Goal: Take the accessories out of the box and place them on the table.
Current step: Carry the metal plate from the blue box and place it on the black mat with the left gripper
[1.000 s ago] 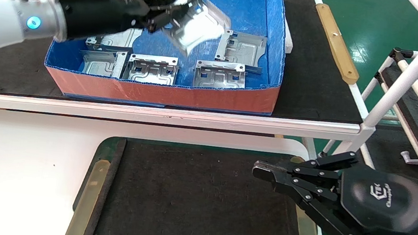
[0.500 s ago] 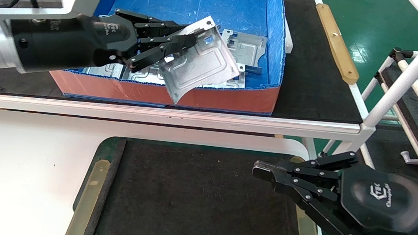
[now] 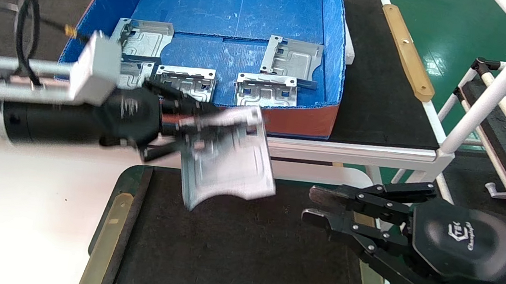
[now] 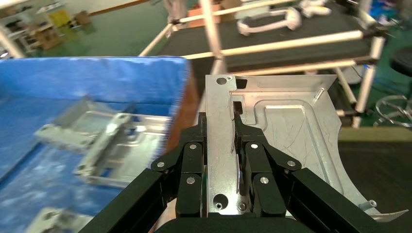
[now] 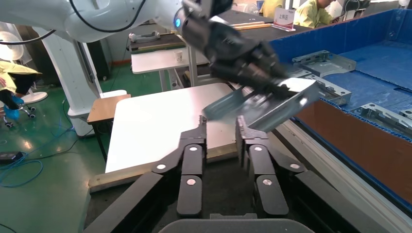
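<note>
Held plate: a shiny silver stamped sheet-metal plate (image 3: 230, 158) with embossed grooves and an arched notch is carried in the air, tilted, above the far edge of the narrow black felt-like mat (image 3: 239, 251); it is not resting on the mat.

Left gripper: the black left gripper (image 3: 190, 124) is clamped on the plate's flanged edge; in the left wrist view the fingers (image 4: 252, 160) are seen pressed on either side of the plate's edge strip (image 4: 221, 145).

Box: the large shallow tray of blue corrugated plastic with reddish-orange outer walls (image 3: 304, 117) is set on the wider black-topped bench (image 3: 381, 80), beyond the mat.

Plates in box: five silver plates are left lying flat on the blue floor, two in the farther row (image 3: 142, 38) (image 3: 292, 59) and three along the near wall (image 3: 131, 73) (image 3: 185, 82) (image 3: 266, 90).

Right gripper: the black right gripper (image 3: 317, 208) is held low at the mat's right edge, near the held plate but apart from it; its fingers (image 5: 192, 145) are spread with nothing between them.

Mat surround: brass-coloured strips (image 3: 106, 235) are fixed along the mat's sides, and a white tabletop (image 3: 13, 209) lies on its left.
</note>
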`<state>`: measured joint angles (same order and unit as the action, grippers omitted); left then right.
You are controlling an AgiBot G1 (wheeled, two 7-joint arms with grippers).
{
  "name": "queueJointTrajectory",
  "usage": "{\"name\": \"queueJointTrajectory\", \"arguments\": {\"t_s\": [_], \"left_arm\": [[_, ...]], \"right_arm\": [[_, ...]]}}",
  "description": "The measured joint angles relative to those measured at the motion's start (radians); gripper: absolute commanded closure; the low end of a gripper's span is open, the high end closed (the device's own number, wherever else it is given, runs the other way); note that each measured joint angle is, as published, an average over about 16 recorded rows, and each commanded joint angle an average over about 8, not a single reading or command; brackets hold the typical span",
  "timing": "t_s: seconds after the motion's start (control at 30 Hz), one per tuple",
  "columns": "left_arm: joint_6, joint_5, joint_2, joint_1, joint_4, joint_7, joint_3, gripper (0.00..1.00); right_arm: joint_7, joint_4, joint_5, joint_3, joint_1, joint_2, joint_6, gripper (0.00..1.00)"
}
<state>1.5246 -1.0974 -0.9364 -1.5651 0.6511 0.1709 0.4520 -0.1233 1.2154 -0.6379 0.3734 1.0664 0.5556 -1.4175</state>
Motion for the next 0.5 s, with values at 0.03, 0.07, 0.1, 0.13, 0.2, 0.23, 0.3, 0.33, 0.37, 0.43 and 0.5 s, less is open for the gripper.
{"name": "queueJointTrajectory", "arguments": {"t_s": [0.03,0.07,0.1,0.13,0.2,0.23,0.3,0.33,0.37,0.43,0.5], "left_arm": [[0.005,-0.001,0.0,0.009,0.005,0.011,0.002,1.0],[0.01,-0.002,-0.001,0.018,0.01,0.024,0.005,1.0],[0.012,-0.005,-0.003,0.027,0.016,0.038,0.008,1.0],[0.014,-0.008,-0.004,0.036,0.021,0.051,0.011,1.0],[0.012,-0.015,-0.01,0.056,0.031,0.081,0.017,1.0],[0.008,-0.02,-0.014,0.066,0.035,0.097,0.02,1.0],[-0.005,-0.031,-0.026,0.086,0.038,0.129,0.027,1.0],[-0.014,-0.037,-0.033,0.095,0.038,0.145,0.031,1.0],[-0.024,-0.044,-0.041,0.104,0.036,0.162,0.034,1.0],[-0.048,-0.06,-0.06,0.12,0.028,0.197,0.042,1.0],[-0.075,-0.075,-0.083,0.135,0.015,0.233,0.049,1.0]], "right_arm": [[0.0,0.0,0.0,0.0,0.0,0.0,0.0,0.0],[0.0,0.0,0.0,0.0,0.0,0.0,0.0,0.0],[0.0,0.0,0.0,0.0,0.0,0.0,0.0,0.0],[0.0,0.0,0.0,0.0,0.0,0.0,0.0,0.0],[0.0,0.0,0.0,0.0,0.0,0.0,0.0,0.0],[0.0,0.0,0.0,0.0,0.0,0.0,0.0,0.0],[0.0,0.0,0.0,0.0,0.0,0.0,0.0,0.0],[0.0,0.0,0.0,0.0,0.0,0.0,0.0,0.0],[0.0,0.0,0.0,0.0,0.0,0.0,0.0,0.0],[0.0,0.0,0.0,0.0,0.0,0.0,0.0,0.0],[0.0,0.0,0.0,0.0,0.0,0.0,0.0,0.0]]}}
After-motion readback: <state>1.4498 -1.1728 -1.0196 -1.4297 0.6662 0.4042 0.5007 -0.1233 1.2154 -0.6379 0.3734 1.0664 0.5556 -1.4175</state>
